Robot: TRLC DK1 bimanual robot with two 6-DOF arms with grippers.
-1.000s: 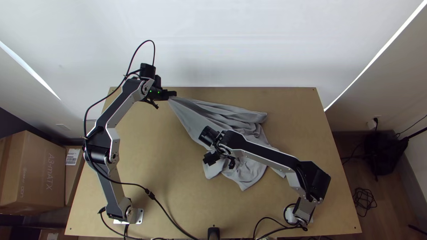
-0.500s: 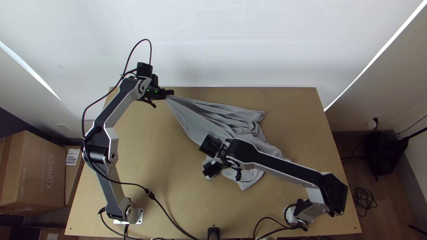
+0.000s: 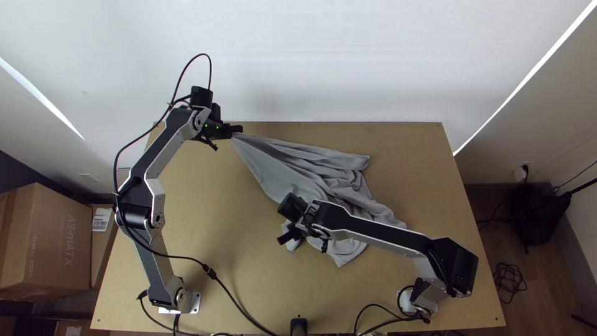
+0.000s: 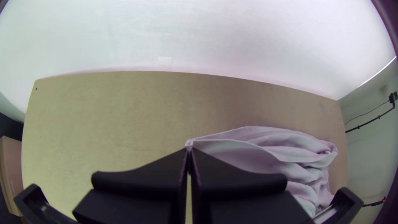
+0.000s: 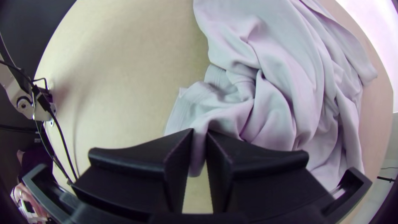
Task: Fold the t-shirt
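Grey t-shirt [image 3: 336, 180] lies bunched on the middle of the bench [image 3: 410, 149], the left claw [image 4: 189, 150] pinching its far left tip, the right claw [image 5: 200, 132] a near fold. Best to pull slowly apart, holding tight, so wrinkles go flat.

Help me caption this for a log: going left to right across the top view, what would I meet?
Cardboard box → left arm's elbow → left gripper → grey t-shirt → right arm's elbow → black bag-like item.
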